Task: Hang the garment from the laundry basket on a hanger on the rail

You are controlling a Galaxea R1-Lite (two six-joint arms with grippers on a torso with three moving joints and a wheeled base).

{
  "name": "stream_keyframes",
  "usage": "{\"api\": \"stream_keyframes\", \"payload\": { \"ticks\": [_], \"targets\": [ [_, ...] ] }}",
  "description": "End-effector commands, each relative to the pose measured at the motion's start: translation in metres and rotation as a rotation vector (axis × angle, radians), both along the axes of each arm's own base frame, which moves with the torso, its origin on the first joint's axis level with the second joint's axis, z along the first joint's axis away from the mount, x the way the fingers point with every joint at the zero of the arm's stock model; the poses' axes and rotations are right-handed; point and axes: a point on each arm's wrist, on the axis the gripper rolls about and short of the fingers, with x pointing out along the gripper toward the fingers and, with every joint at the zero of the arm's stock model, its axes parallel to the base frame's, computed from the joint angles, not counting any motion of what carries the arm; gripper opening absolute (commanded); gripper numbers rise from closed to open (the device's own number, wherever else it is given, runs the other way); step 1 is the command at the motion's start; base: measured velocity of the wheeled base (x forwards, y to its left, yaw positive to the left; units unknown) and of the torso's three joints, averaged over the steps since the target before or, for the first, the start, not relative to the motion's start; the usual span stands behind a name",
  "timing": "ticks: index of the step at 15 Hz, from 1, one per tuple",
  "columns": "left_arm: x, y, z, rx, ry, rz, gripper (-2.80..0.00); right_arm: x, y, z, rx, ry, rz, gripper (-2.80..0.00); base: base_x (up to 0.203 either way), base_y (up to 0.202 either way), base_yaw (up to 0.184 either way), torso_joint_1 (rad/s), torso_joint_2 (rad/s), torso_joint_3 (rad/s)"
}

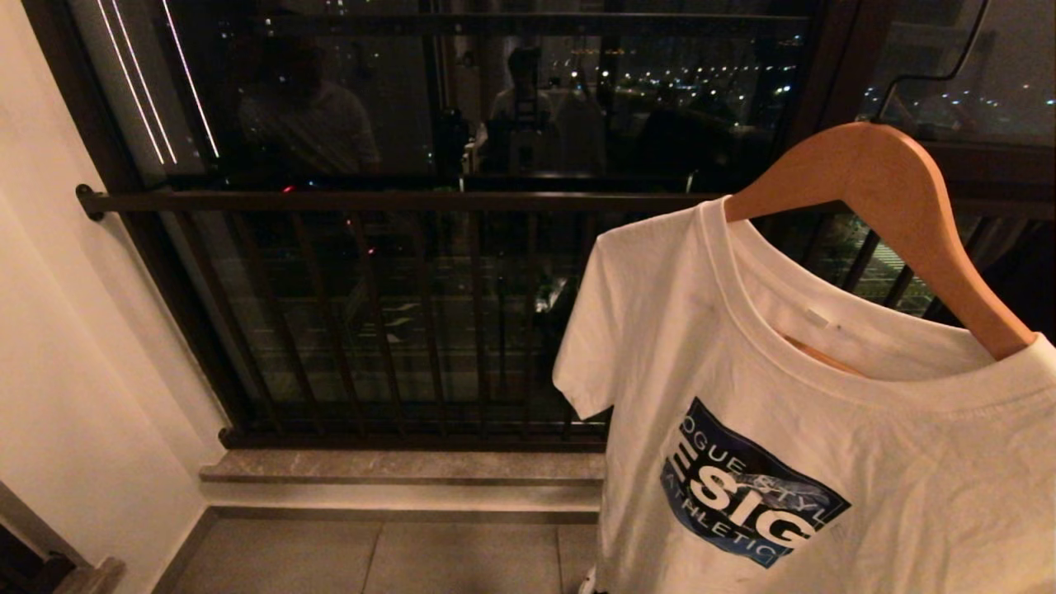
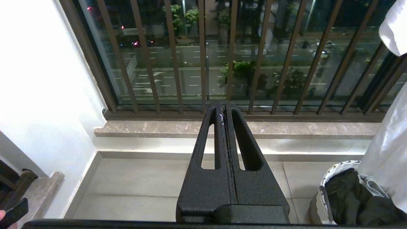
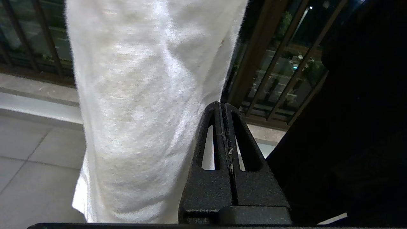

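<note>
The garment [image 1: 825,396], a white T-shirt with a blue printed logo, hangs on a wooden hanger [image 1: 891,190] at the right of the head view. The hanger's dark hook runs up out of the picture, and the rail is out of view. My right gripper [image 3: 222,104] is shut and empty, close beside the hanging white cloth [image 3: 143,111]. My left gripper [image 2: 224,103] is shut on nothing and points toward the window sill. The laundry basket [image 2: 330,170] stands on the floor under the shirt's hem [image 2: 388,143], with dark clothing [image 2: 353,200] inside. Neither gripper shows in the head view.
A dark brown window bar [image 1: 371,200] with vertical bars guards the glass ahead. Below it runs a stone sill [image 1: 396,466] above the tiled floor [image 2: 136,181]. A white wall [image 1: 66,371] closes the left side. A large dark shape [image 3: 349,143] fills one side of the right wrist view.
</note>
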Motion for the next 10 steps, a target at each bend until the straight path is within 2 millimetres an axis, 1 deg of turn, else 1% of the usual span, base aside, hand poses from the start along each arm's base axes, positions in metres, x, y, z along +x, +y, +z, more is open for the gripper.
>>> {"api": "stream_keyframes", "payload": {
  "ticks": [1, 10],
  "targets": [
    [0.0006, 0.0000, -0.0021, 0.000, 0.008, 0.000, -2.80, 0.0000, 0.0000, -0.0001, -0.001, 0.000, 0.001, -2.80, 0.000, 0.000, 0.000, 0.000, 0.00, 0.000],
    [0.0006, 0.0000, -0.0021, 0.000, 0.008, 0.000, -2.80, 0.0000, 0.0000, -0.0001, -0.001, 0.000, 0.001, -2.80, 0.000, 0.000, 0.000, 0.000, 0.00, 0.000]
  ]
}}
